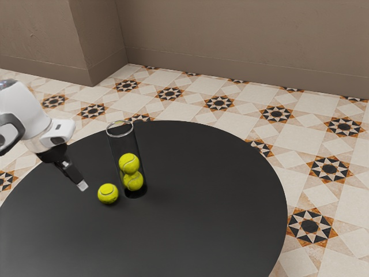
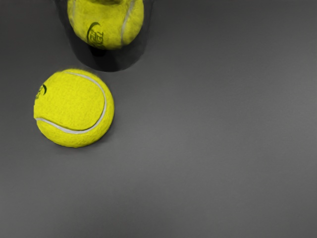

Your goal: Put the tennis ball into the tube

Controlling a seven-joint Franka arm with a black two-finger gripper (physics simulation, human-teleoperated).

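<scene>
"Reaching in from the exterior view's left, what does the white arm (image 1: 29,112) bring with it?"

"A black gripper (image 1: 83,185), slanting down above the round black table (image 1: 213,196). Whether it stands apart or together, I cannot tell."

"And where is the tennis ball (image 1: 108,194)?"

"Resting on the tabletop, outside the tube and just beside its base. It is bright yellow-green. In the exterior view it sits between the gripper's tip and the tube, with a small space on the tip's side. The wrist view looks down on it, showing a pale curved seam and part of a dark printed mark at its edge."

"Describe the tube (image 1: 117,150) for me."

"Tall, clear and upright, with a round open rim at the top. Two more balls are inside, one stacked on the other: an upper ball (image 1: 129,163) and a lower ball (image 1: 134,182)."

"What lies beyond the table?"

"A cream tiled floor (image 1: 190,105) patterned with black and orange stars, and behind it a plain brown wall (image 1: 230,40)."
</scene>
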